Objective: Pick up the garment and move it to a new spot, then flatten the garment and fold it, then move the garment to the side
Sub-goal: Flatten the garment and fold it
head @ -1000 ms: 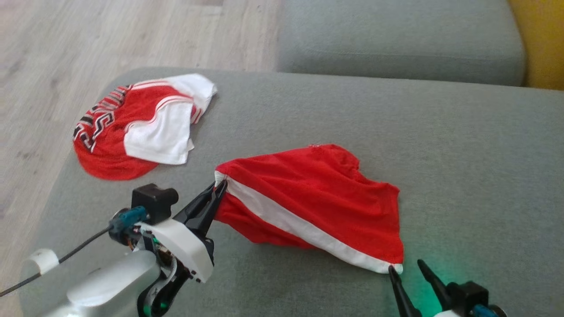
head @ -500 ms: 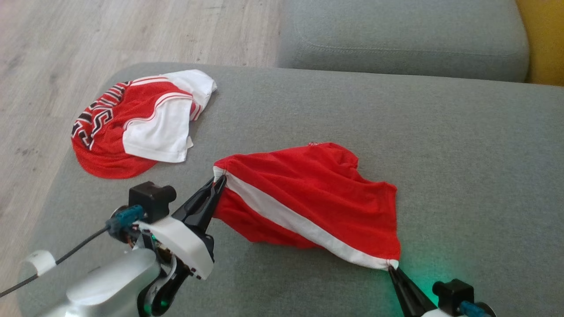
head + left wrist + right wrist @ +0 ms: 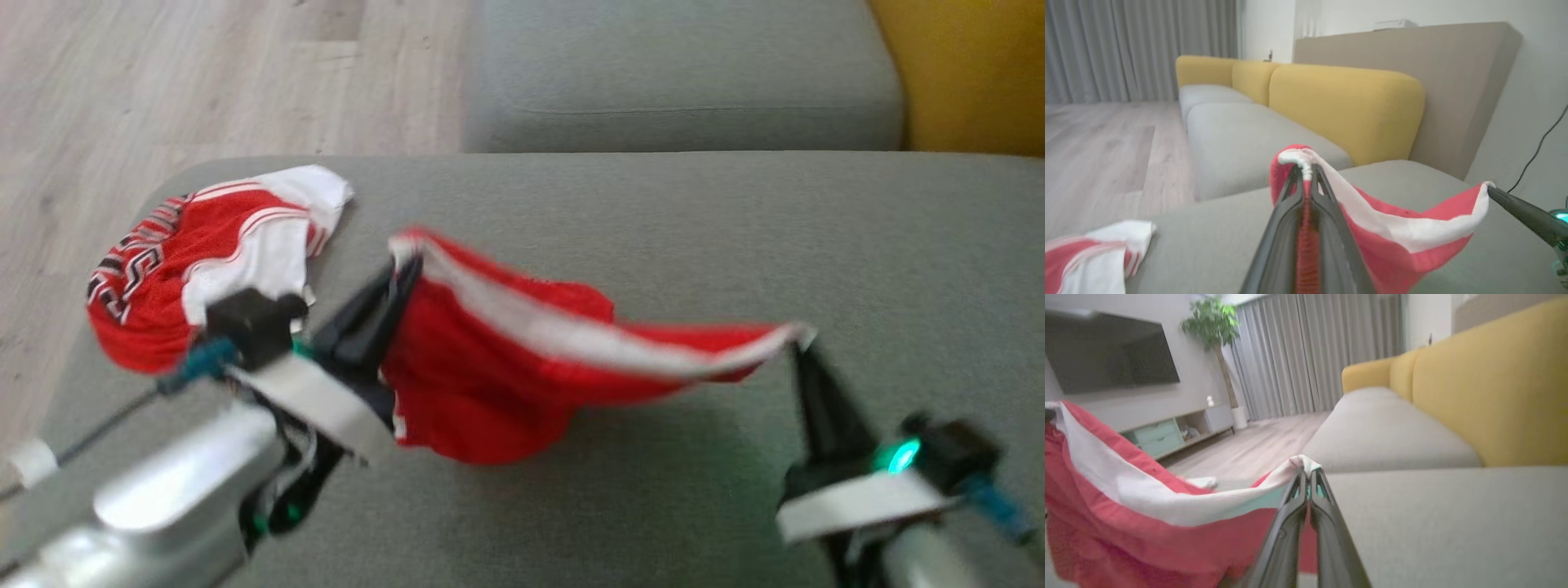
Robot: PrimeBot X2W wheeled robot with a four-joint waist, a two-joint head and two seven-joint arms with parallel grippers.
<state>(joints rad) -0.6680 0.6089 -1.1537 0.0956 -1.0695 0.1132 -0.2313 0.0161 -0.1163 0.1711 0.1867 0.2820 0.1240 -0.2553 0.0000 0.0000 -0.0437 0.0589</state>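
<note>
The garment [image 3: 490, 392], red with a white band [image 3: 555, 327] along 1 edge, was suspended between the 2 grippers over the grey sofa seat [image 3: 735, 220], near the middle of the cushion in the head view. The left gripper [image 3: 405, 273] had its jaws pressed together on the left end of the white band, with red fabric bunched between them in the left wrist view. The right gripper [image 3: 798, 349] had its jaws pressed together on the right end of the same band, pinching a small white corner. The band sagged from 1 gripper to the other, higher at the left end. The red body sagged below the band, deepest just beside the left gripper. Whether its lowest fold touched the seat could not be determined. A 2nd garment [image 3: 188, 269], red and white with black lettering, lay crumpled at the left end of the seat, apart from the held garment. The head view was blurred.
</note>
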